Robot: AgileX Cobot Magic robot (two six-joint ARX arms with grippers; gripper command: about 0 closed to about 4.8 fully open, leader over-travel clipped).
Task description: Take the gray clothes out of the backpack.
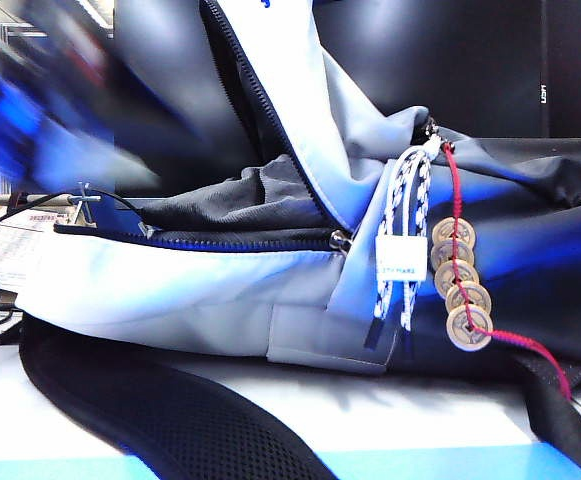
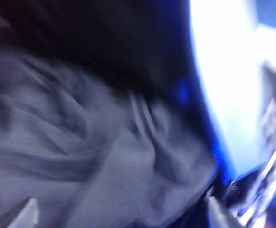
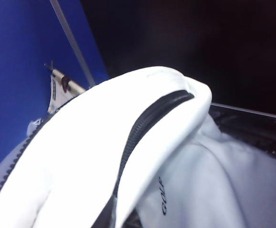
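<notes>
The backpack (image 1: 190,290) lies on its side on the table, its pale flap (image 1: 300,100) lifted up out of the top of the exterior view. In the zipped-open mouth lie the gray clothes (image 1: 235,200), wrinkled and dark. My left gripper (image 2: 123,216) is open just over the gray clothes (image 2: 104,156), its two fingertips (image 2: 28,216) far apart with cloth below them. In the exterior view the left arm is only a blue blur (image 1: 50,110) at the upper left. My right gripper (image 3: 121,221) is shut on the white flap (image 3: 104,137) beside its zipper.
A red string of brass coins (image 1: 460,285) and a white-navy braided cord (image 1: 405,230) hang on the backpack's side. A black mesh strap (image 1: 170,420) curves over the table's front. Papers and cables (image 1: 0,260) lie at the left edge.
</notes>
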